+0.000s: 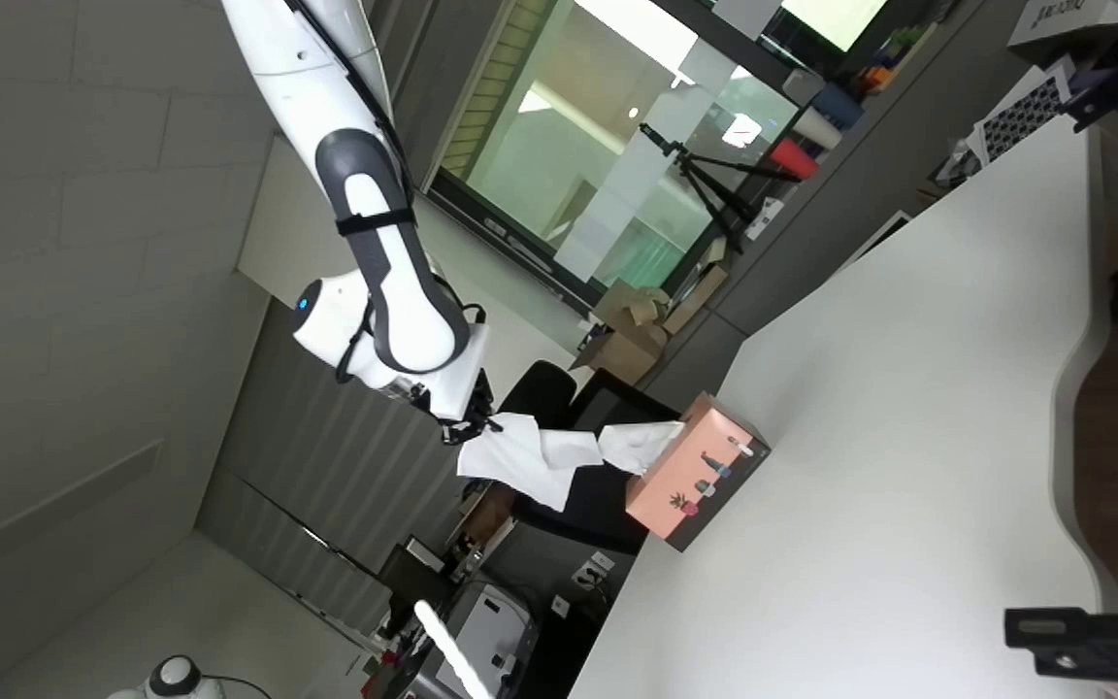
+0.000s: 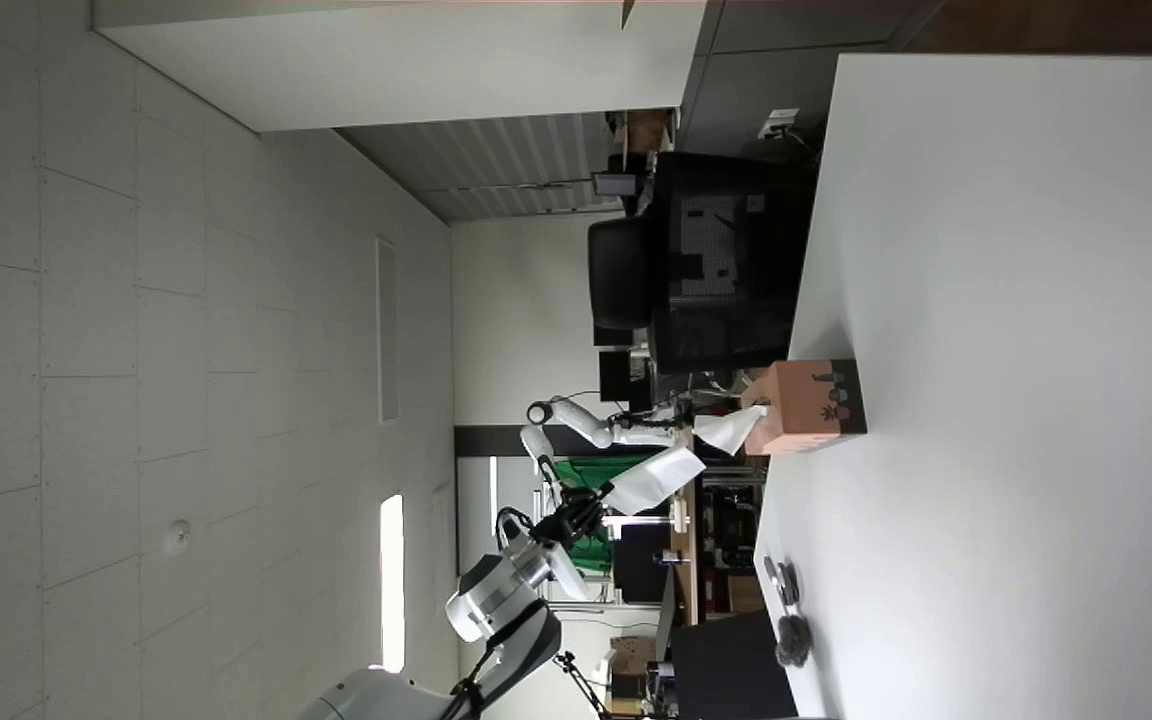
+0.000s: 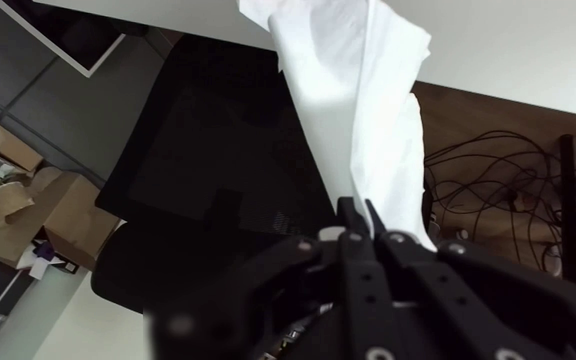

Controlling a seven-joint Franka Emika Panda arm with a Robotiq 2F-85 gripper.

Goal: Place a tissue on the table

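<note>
I'd put this at roughly half done: the tissue (image 2: 653, 480) looks drawn up out of its source, and the laying down is what remains. My claw (image 3: 364, 217) is clenched on it, the paper pinched between the fingertips (image 3: 349, 212), which the wrist view shows well. From there the tissue trails downward from the claw in both exterior views, held in the air and not yet set on the table (image 1: 908, 388). Below the claw and off to one side stands the tissue box (image 1: 695, 476), just inside the table's edge, with a second tissue (image 2: 728, 430) poking from its top toward the sheet I hold. The views I have leave me unsure whether the lower end of my sheet touches that second tissue; my guess is that it is free, but I can't confirm it. What's left, as I judge it, is to carry the claw sideways past the tissue box and over the table, lower it until the paper meets the surface, then ease my grip and back off. In the wrist view the fingertips sit beside a black chair (image 3: 228, 150), with the table beyond, so I'd check my position carefully before letting go.
</note>
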